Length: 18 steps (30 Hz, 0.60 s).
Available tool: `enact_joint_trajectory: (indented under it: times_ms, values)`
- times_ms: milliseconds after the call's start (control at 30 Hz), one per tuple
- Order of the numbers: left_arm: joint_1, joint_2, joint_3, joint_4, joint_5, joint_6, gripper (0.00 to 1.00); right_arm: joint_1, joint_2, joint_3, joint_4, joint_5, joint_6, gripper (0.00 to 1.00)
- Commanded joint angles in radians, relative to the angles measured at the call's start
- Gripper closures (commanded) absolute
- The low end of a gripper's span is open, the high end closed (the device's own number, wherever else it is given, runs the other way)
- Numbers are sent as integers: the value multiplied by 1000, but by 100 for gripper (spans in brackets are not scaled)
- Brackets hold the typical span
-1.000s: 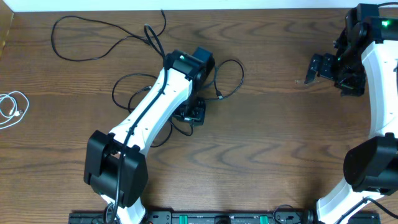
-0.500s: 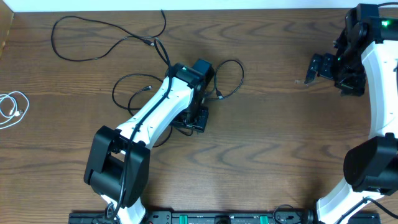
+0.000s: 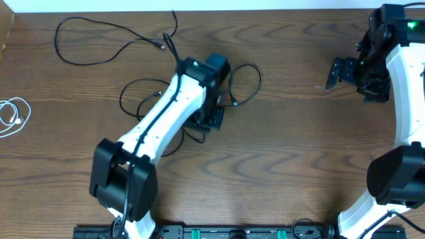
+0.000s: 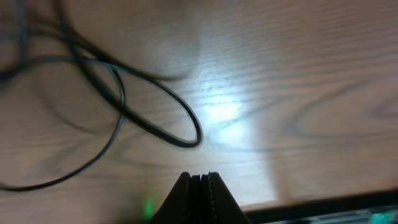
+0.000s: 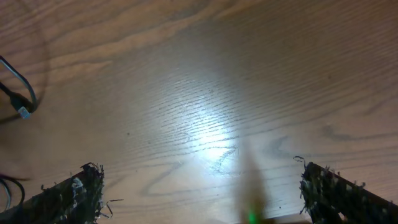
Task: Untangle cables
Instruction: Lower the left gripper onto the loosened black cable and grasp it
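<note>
Far L: white cord [image 3: 13, 114] is coiled alone near the table [image 3: 292, 159] edge, well apart from the rest; judged done. Top L: 1st black cord [image 3: 133, 42] is spread in an open loop. Its plug end is seen near the wrist of the L arm [image 3: 166, 113], just beside the arm's own cable. The 2nd cord is looped on both sides of the arm, w/ the L gripper [image 4: 198, 179] low over it. Its fingers are pressed together w/ nothing seen pinched btwn them in the wrist view, and a cord loop lies just ahead. R gripper [image 5: 205, 199] is held far R over bare wood, fingers spread wide, empty. By est. approx. two-thirds is done: the 2 black cords are left to be put in order. No containers are seen.
</note>
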Motion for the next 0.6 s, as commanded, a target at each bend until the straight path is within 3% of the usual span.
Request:
enact_joint_trajectory:
  times_ms: [0, 133, 233, 300, 467, 567]
  values:
    - [-2, -74, 222, -52, -8, 6, 93, 3, -19, 10, 0, 2, 13, 1]
    - [-2, -159, 307, -37, -8, -2, 91, 3, -19, 10, 0, 2, 13, 1]
    - [-2, -193, 304, -49, -8, -7, 63, 3, -19, 10, 0, 2, 13, 1]
    - [-2, -190, 281, -103, -8, -39, 39, 3, -19, 10, 0, 2, 13, 1]
    - [-2, -185, 120, -93, -8, -44, 28, 3, -19, 10, 0, 2, 13, 1]
    - [-2, -185, -9, -16, -6, -44, 27, 3, -19, 10, 0, 2, 13, 1]
